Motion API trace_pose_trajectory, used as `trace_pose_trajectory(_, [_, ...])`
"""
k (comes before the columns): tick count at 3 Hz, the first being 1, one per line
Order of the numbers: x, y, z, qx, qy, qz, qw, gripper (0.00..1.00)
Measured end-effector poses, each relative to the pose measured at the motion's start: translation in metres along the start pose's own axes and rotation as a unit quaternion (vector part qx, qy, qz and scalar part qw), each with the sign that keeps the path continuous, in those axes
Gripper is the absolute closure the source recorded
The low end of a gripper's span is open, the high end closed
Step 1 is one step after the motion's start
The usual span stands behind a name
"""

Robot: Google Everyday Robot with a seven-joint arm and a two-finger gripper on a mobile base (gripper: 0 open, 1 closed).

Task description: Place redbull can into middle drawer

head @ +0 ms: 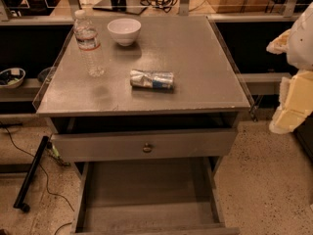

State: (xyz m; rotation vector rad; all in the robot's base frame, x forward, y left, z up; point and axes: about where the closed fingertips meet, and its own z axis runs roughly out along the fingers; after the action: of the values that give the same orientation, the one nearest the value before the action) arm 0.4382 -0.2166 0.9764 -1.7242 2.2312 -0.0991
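Nearest was the middle drawer (146, 199), pulled out low at the front, with a bare grey floor and nothing in it. Just above it was a drawer front (98, 146) with a small round knob (147, 147). Above that was the flat table top (205, 58). The can (152, 79) lay on its side on the top, close to the front edge and about in the middle. Its long side ran left to right, in line with the front edge. I could not tell which end was the top. The claw (292, 102) hung at the far right of the view, off the side of the table and well apart from the can. The claw was open, and it held nothing I could see. So the can lay to the left of the claw, and I think the claw must go that way first. Further back stood a water bottle (89, 43), and beside it a white bowl (124, 31).
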Motion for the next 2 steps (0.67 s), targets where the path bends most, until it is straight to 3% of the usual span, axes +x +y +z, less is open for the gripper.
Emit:
trace_pose_trajectory(1, [0.0,0.0,0.0,0.0,0.0,0.0,1.0,0.0])
trace_pose_trajectory(2, [-0.03,-0.027,0.01,0.015,-0.003,-0.022,0.9996,0.0])
